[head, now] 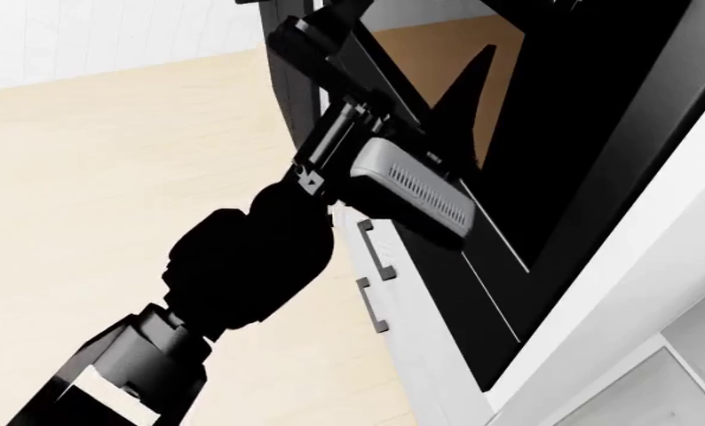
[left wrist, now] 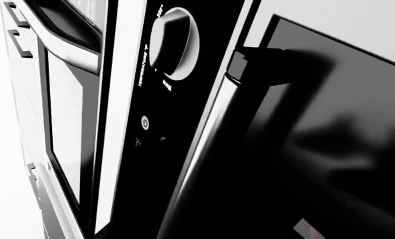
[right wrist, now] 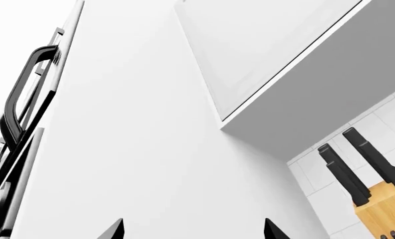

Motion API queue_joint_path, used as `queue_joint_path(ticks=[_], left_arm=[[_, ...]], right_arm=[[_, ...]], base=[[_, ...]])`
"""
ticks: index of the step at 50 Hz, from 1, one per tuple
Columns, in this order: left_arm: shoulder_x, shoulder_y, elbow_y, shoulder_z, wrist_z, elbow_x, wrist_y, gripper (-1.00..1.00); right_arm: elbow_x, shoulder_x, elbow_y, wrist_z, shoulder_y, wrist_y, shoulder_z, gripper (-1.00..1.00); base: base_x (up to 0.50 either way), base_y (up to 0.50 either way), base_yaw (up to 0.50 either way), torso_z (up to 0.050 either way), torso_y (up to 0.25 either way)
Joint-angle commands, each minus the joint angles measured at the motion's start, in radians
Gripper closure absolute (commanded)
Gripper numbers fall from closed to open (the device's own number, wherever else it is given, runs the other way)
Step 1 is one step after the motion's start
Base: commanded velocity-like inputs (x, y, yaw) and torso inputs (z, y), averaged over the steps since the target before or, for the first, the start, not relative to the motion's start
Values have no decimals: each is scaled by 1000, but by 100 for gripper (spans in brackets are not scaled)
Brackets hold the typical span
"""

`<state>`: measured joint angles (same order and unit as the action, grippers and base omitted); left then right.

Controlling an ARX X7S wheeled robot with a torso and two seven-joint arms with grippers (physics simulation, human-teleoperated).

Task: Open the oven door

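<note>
your left arm's pincer (head: 359, 133) sits nearest — up against the glossy black oven door with its brown-tinted glass window (head: 447, 62), right where the long silver bar handle (left wrist: 204, 149) should run. in the head view the black wrist and the grey camera box (head: 412, 186) cover the fingertips, and the left wrist view is too close and dark to help, so you cannot tell whether the pincer is apart or clamped on the bar. settle that first: a pull on a half-caught handle will likely slip.

the door fills the upper right of the head view, tilted with the camera, above the white drawer fronts with small dark pulls (head: 376, 280). in the left wrist view the handle's black end bracket (left wrist: 260, 62) shows, beside the black control strip and its round silver-rimmed temperature knob (left wrist: 171, 42).

if the grip is sound, draw the handle outward and down along an arc, letting the wrist rotate with the door rather than dragging straight back — a straight pull would probably strain the hold.

your right pincer (right wrist: 191, 231) is well away from the oven, its two dark fingertips (right wrist: 111, 230) apart and empty, facing a white wall cabinet (right wrist: 264, 55) and, farther off, a wooden knife block with black handles (right wrist: 376, 204). leave it parked.
</note>
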<state>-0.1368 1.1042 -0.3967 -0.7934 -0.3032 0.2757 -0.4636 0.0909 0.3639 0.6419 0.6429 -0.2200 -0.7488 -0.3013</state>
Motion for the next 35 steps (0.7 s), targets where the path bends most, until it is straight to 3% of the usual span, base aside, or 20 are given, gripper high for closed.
queue_joint_path(ticks=[1,16,35], left_arm=[[24,31,-66,-15,-11,-31,-91,-100],[47,72,-130,-14,-88,16,-98,-100],[65,112,-216,-54,-90,12,-134,-100]], right_arm=[[2,2,0,2,2,3,-1,-100],[2,2,0,2,1,0,2,-100],[5,3,1,3,-2,-3,2,-100]], base=[[0,0,0,0,0],[0,0,0,0,0],[0,0,0,0,0]])
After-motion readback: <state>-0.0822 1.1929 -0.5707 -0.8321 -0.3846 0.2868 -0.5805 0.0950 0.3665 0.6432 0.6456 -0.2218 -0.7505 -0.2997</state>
